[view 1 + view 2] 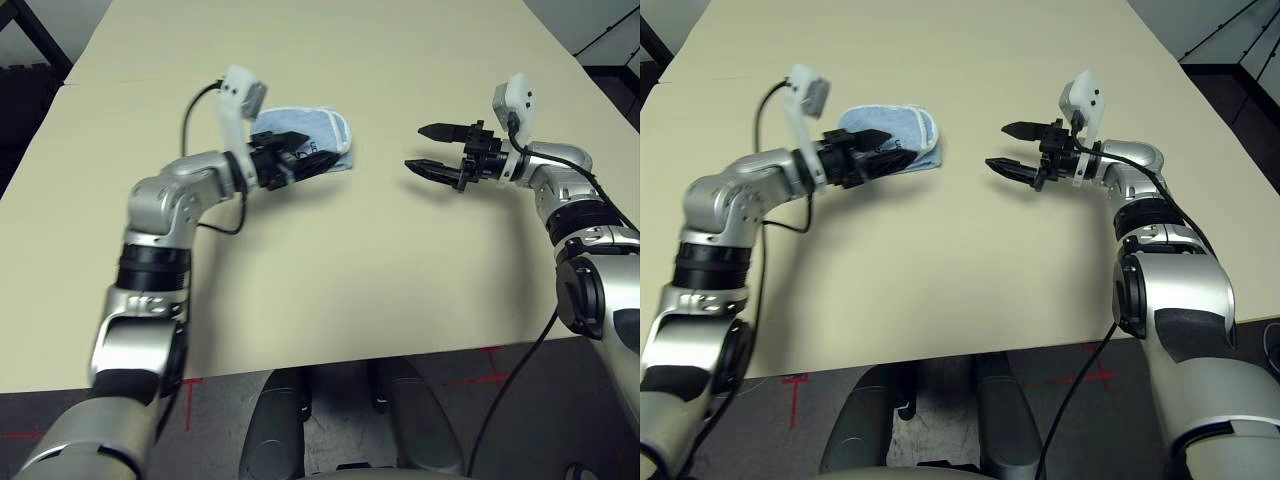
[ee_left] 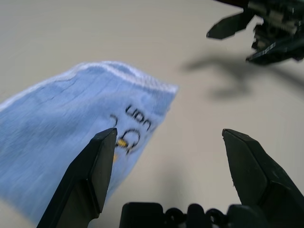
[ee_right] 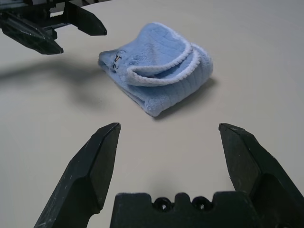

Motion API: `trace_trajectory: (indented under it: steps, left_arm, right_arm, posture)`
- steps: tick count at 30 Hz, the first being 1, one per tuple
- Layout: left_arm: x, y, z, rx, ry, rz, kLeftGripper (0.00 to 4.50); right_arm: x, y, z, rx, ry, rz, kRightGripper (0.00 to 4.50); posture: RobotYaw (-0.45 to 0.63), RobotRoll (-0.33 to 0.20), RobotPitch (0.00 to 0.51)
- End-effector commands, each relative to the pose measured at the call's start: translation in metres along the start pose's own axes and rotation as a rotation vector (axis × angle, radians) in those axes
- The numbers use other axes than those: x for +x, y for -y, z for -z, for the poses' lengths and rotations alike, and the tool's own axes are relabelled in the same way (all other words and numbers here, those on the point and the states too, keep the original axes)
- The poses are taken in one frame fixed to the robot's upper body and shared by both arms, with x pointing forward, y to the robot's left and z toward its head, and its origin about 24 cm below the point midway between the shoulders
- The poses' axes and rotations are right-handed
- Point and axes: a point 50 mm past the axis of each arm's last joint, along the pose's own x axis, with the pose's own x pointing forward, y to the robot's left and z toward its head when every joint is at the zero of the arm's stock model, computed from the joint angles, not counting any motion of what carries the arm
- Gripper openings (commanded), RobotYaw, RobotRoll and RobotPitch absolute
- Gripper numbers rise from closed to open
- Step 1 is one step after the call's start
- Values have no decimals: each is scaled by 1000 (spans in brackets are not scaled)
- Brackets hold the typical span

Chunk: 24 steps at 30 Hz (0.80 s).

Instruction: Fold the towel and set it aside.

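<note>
With the towel (image 3: 154, 66) folded toward the surface's (image 1: 330, 300) far edge, both grippers' fingers (image 2: 90, 175) spread empty; withdraw without snagging it.

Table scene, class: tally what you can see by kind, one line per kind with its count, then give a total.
Towel, light blue, folded: 1
Robot hands, black, both open and holding nothing: 2 (left hand, right hand)
Table, cream: 1
Total: 4
</note>
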Motion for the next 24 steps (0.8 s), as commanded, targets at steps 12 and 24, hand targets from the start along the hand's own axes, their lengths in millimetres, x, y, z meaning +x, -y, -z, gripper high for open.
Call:
trace_trajectory:
  steps: [12, 24]
  left_arm:
    - [-32, -15, 23, 143, 31, 52, 4484]
    - [-31, -14, 22, 151, 63, 72, 4500]
  right_arm:
    - [1, -5, -3, -52, 41, -64, 4500]
    - [9, -11, -4, -126, 26, -133, 860]
  posture:
    - [12, 0, 220]
    - [14, 0, 220]
